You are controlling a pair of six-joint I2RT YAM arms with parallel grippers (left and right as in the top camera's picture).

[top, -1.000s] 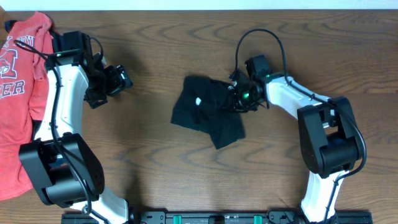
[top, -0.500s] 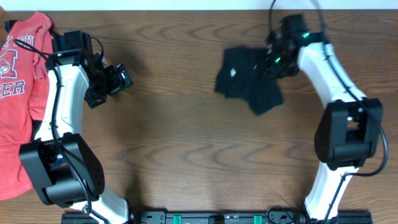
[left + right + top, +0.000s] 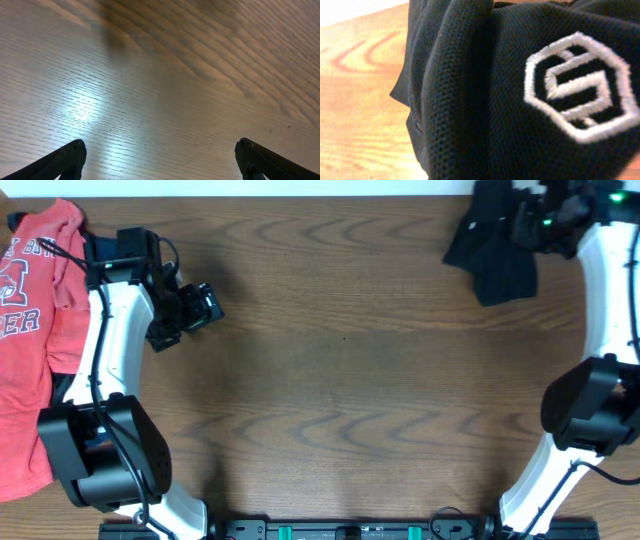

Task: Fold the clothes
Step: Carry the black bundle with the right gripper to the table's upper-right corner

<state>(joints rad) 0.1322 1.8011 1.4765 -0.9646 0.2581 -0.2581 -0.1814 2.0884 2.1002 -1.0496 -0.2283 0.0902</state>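
1. The black shirt (image 3: 493, 255) has been carried from mid-table to the far right corner, bunched, with the right gripper (image 3: 527, 225) pinching its mesh.
2. A white hexagon logo (image 3: 580, 87) is stitched on it.
3. The left gripper (image 3: 203, 303) stands spread above the wooden table (image 3: 330, 380).

A brown wood-grain table (image 3: 340, 380) is shown. An orange-red T-shirt with white lettering (image 3: 25, 330) is laid crumpled along its left edge. A black mesh shirt (image 3: 495, 250) is bunched at the far right corner, contact with the wood undetermined.
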